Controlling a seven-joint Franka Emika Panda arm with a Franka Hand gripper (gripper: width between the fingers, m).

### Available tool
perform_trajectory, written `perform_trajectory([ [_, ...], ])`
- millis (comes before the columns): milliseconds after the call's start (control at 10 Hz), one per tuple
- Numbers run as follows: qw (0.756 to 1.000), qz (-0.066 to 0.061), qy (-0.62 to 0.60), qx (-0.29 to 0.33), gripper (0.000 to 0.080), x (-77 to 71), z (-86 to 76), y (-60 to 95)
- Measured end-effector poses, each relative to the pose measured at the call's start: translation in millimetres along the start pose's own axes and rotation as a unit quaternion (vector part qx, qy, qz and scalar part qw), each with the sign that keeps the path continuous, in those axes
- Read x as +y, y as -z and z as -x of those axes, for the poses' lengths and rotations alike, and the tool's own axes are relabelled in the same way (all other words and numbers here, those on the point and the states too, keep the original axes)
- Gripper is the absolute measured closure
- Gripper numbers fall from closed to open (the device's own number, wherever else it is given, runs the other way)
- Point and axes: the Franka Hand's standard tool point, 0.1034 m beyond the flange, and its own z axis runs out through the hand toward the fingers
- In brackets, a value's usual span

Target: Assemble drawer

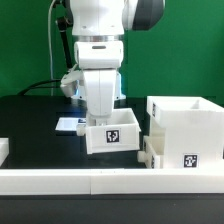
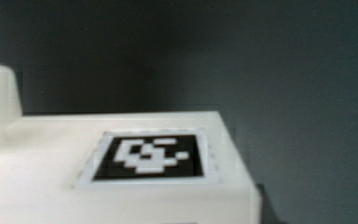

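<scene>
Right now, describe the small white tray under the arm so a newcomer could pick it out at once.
Start at the white robot arm over the black table. Held up in its gripper is the small tray, a shallow open-topped white box. Unlike the tall housing toward the exterior view's right, it is low, hangs alone at the centre, and shows a black-and-white tag on its front face.

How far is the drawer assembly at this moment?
Done: one drawer is already inserted. In hand: the gripper holds one small tray, lifted off the table. Left: that tray is still outside the housing, beside it.
</scene>
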Motion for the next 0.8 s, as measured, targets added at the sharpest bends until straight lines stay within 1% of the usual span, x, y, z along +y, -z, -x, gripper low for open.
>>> perform_trajectory([
  [100,1.000,-0.001,-0.006,-0.005,0.0755,-0.4,-0.4,-0.3],
  [200,1.000,-0.001,-0.003,-0.009,0.0755,-0.5,-4.2,-0.8],
  [400,1.000,-0.001,-0.006,-0.009,0.0755,-0.8,-1.4,-0.9],
  [500,1.000,0.000,-0.016,-0.024,0.0755,0.4,-7.1,0.3],
  [600,0.999,-0.001,-0.007,-0.047,0.0755,0.8,-14.4,1.5],
  [700,0.998,-0.008,0.003,-0.067,0.0755,2.7,-15.3,3.6],
  [800,0.997,-0.010,0.008,-0.072,0.0755,5.9,-13.5,6.3],
])
